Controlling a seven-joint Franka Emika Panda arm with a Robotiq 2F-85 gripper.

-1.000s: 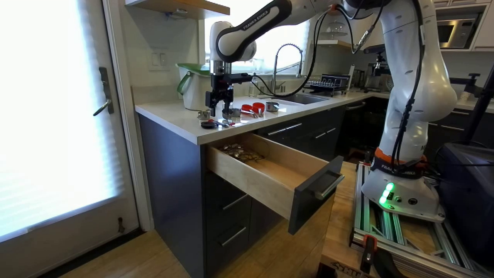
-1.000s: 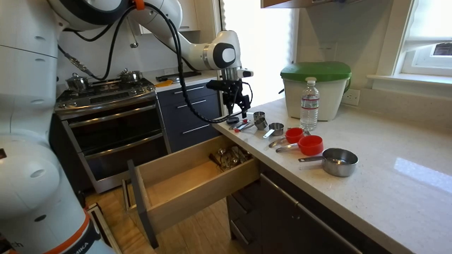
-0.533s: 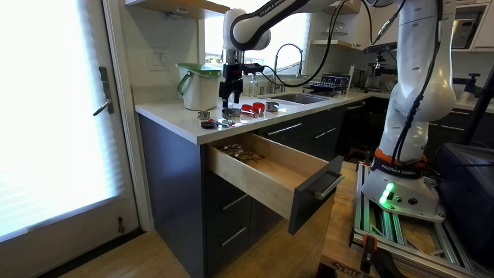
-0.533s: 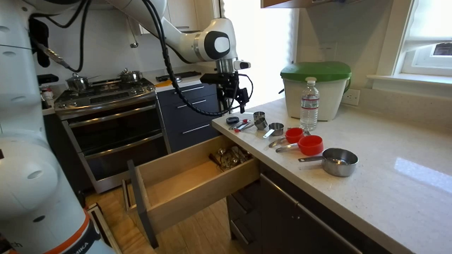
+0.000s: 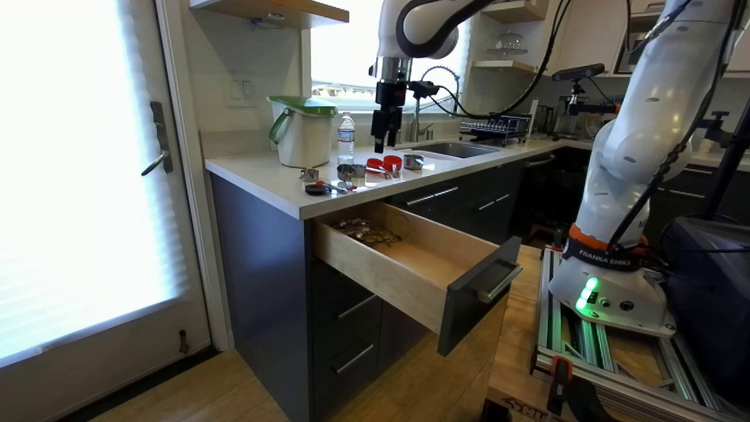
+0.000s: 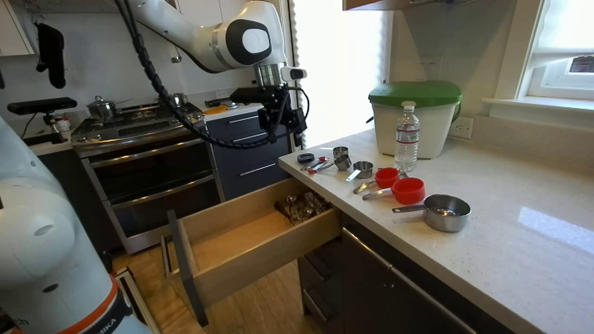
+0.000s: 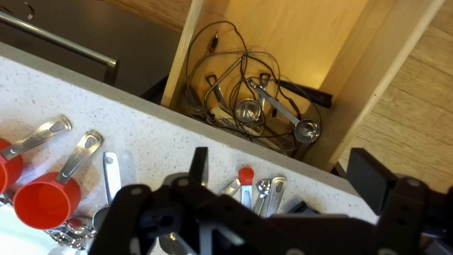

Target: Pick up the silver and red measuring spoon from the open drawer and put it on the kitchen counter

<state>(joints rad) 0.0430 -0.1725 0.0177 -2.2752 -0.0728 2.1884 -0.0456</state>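
A silver and red measuring spoon (image 7: 246, 176) lies on the pale stone counter (image 7: 148, 141) beside several silver spoons, near the counter's edge. The group shows in both exterior views, with red parts by the corner (image 5: 341, 187) (image 6: 320, 160). The open wood-sided drawer (image 7: 389, 79) holds silver spoons (image 7: 307, 131) tangled with thin cables; no red spoon shows in it. The drawer shows in both exterior views (image 5: 381, 275) (image 6: 264, 260). My gripper (image 7: 284, 171) is open and empty, well above the counter, its fingers wide apart; it shows in both exterior views (image 5: 385, 143) (image 6: 297, 133).
Red measuring cups (image 6: 408, 190) and silver cups (image 6: 446, 213) stand along the counter. A water bottle (image 6: 407, 139) and a green-lidded bin (image 6: 415, 118) stand behind them. A round black item (image 6: 306, 158) lies near the corner. The sink (image 5: 460, 150) is further along.
My gripper has risen from low over the spoons at the counter's corner and moved away from them, rightward in an exterior view. The counter items and drawer have not moved.
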